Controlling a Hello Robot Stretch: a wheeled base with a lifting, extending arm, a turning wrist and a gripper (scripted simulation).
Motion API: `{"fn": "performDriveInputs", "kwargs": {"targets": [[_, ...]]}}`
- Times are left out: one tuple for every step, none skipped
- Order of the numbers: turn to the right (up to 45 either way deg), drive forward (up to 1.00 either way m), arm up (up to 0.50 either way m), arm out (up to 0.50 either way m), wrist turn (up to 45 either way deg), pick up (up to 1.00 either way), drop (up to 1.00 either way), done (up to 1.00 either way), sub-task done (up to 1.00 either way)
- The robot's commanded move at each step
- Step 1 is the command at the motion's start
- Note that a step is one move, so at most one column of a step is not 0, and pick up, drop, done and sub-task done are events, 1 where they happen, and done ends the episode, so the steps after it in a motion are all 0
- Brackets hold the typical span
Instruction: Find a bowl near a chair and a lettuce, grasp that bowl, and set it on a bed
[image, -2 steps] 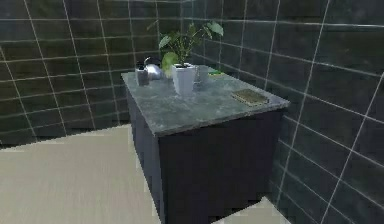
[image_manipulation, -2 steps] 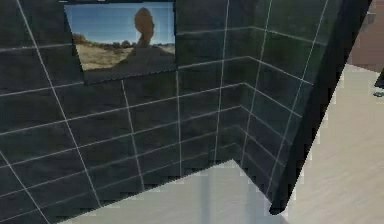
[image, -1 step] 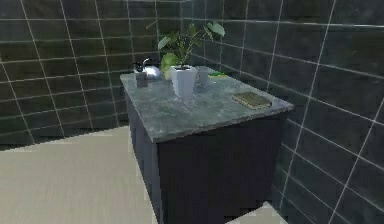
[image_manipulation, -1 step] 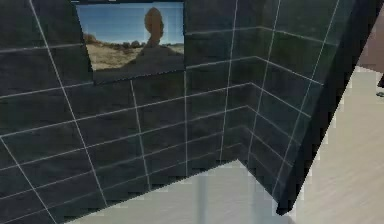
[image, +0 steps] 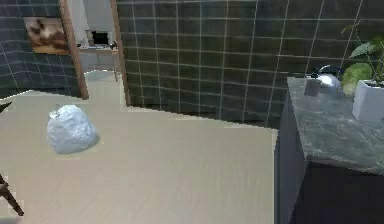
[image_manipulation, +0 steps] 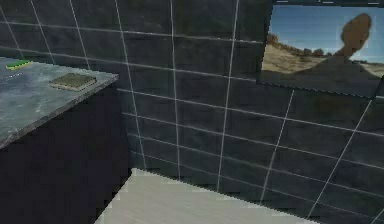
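End effector's state cannot be told; the search for the bowl looks barely begun, with grasp and bed delivery ahead. A marble-topped table (image: 335, 130) at lower right carries a potted plant (image: 368, 70); dark tiled walls (image: 200, 60), pale floor (image: 180, 170), a white crumpled lump (image: 72, 130) at left.

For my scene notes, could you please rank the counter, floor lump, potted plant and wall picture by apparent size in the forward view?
Counter
Potted plant, cut by the edge, and floor lump: too alike to rank
Wall picture, though farthest away
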Motion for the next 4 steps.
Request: {"fn": "performDriveInputs", "kwargs": {"targets": [[-21.0,0.0,0.0,0.0,0.0,0.0,0.0,0.0,0.0],[0.0,0.85,0.0,0.0,0.0,0.0,0.0,0.0,0.0],[-45.0,0.0,0.0,0.0,0.0,0.0,0.0,0.0,0.0],[45.0,0.0,0.0,0.0,0.0,0.0,0.0,0.0,0.0]]}}
